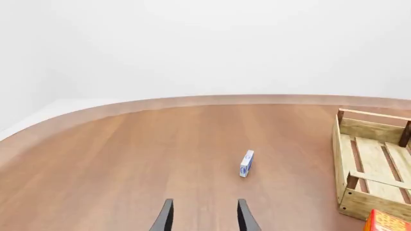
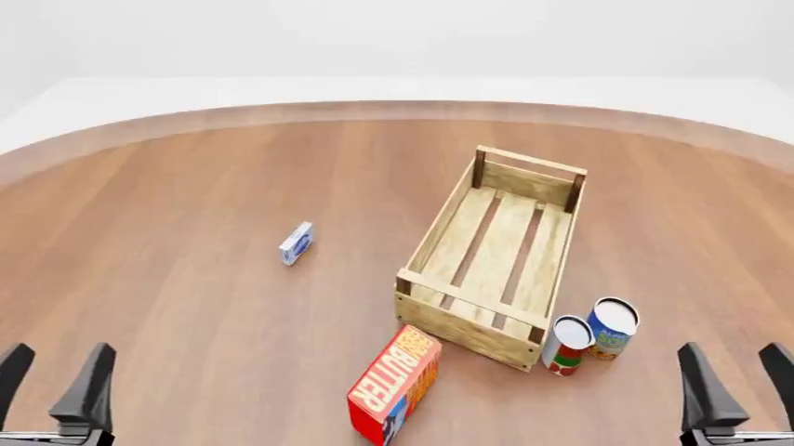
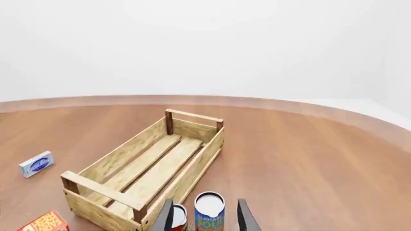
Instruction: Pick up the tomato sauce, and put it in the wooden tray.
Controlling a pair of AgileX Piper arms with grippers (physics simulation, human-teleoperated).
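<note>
Both grippers sit low at the near edge of the table, each with its fingers spread apart and nothing between them. Left gripper (image 2: 52,376) is far from the cans, with only a small blue and white box (image 2: 296,243) lying on the bare wood ahead of it. Right gripper (image 2: 739,376) is the closer one to the work, which suggests it is the arm meant to make the pick.

Tomato sauce can (image 2: 568,345) stands upright just outside the near right corner of the wooden tray (image 2: 437,232), close against its side, with its pale top facing up. A blue-labelled can (image 2: 611,327) stands right beside it on the far side from the tray, so the two nearly touch. That tight spacing looks like the main difficulty: spread fingers coming down around the sauce could knock its neighbour or catch the tray's wall.

A red butter box (image 2: 394,385) lies tilted near the tray's other near corner, out of the way. The tray itself holds nothing, so the task appears not yet begun.
</note>
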